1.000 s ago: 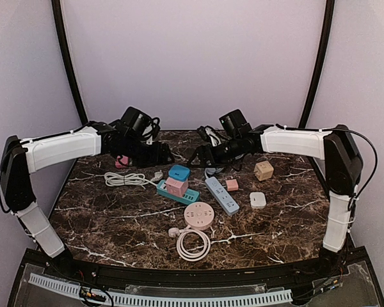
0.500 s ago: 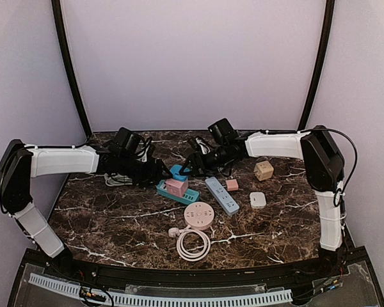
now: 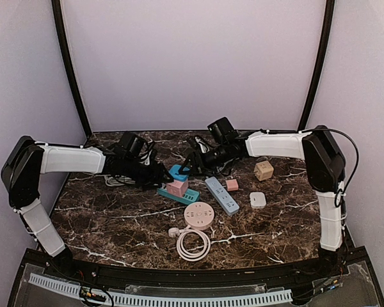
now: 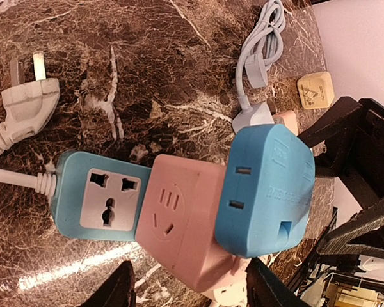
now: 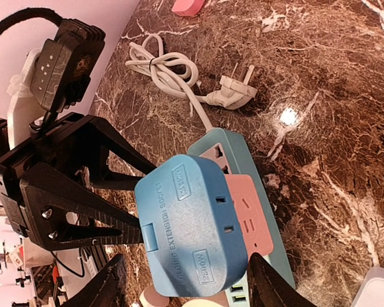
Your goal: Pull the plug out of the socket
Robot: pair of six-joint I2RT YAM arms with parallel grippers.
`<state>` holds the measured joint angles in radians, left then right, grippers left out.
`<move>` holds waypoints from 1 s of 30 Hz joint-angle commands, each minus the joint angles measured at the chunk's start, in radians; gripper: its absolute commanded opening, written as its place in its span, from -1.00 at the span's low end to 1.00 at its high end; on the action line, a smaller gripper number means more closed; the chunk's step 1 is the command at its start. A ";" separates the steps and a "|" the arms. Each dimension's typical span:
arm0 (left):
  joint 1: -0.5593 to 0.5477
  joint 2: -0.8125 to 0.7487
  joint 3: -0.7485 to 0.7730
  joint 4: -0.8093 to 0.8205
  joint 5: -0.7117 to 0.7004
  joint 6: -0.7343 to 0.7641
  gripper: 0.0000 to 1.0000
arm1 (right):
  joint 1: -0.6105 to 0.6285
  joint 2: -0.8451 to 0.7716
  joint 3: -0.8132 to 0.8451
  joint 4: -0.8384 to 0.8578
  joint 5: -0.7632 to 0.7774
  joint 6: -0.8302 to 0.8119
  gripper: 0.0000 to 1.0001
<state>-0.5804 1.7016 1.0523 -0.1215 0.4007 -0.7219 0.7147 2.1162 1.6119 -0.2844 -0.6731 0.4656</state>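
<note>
Both grippers bracket the stacked plugs; we see no grip made.
In the top view the teal power strip (image 4: 93, 198) lies near the middle of the table (image 3: 115, 224), with the pink adapter (image 4: 179, 224) seated in it and the blue plug block (image 5: 189, 233) on top. The left gripper (image 4: 192, 288) stands at the stack's 9 o'clock and the right gripper (image 5: 187, 288) at its 2 o'clock, each with its jaws spread wide around the stack. Both wrist views cut the fingers off at 6 o'clock, so we cannot confirm contact. The blue block hides its joint with the pink adapter.
</note>
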 commanded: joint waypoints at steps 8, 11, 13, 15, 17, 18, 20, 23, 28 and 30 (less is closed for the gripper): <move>0.004 0.021 0.041 -0.047 -0.008 0.012 0.11 | 0.024 -0.079 -0.006 0.022 0.001 0.010 0.18; 0.004 0.022 0.042 -0.049 -0.007 0.012 0.10 | 0.028 -0.073 -0.013 0.027 0.006 0.013 0.16; 0.004 0.021 0.042 -0.051 -0.005 0.013 0.09 | 0.031 -0.063 -0.007 0.023 0.013 0.012 0.11; 0.004 0.022 0.040 -0.050 -0.006 0.012 0.09 | 0.034 -0.052 0.002 0.022 0.011 0.012 0.06; 0.004 0.023 0.041 -0.050 -0.006 0.012 0.08 | 0.035 -0.041 0.012 0.021 0.011 0.015 0.01; 0.004 0.025 0.041 -0.050 -0.006 0.011 0.08 | 0.035 -0.036 0.018 0.020 0.012 0.014 -0.02; 0.004 0.027 0.040 -0.050 -0.007 0.010 0.08 | 0.035 -0.030 0.023 0.023 0.013 0.016 -0.07; 0.004 0.029 0.035 -0.050 -0.009 0.007 0.07 | 0.035 -0.018 0.031 0.022 0.013 0.019 -0.15; 0.004 0.030 0.029 -0.050 -0.012 0.002 0.07 | 0.034 -0.003 0.040 0.025 0.009 0.032 -0.32; 0.004 0.030 0.025 -0.048 -0.014 -0.002 0.07 | 0.033 0.000 0.043 0.026 0.007 0.037 -0.39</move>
<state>-0.5804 1.7226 1.0782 -0.1436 0.4023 -0.7193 0.7387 2.0876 1.6253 -0.2836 -0.6582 0.4942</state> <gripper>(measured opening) 0.537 0.332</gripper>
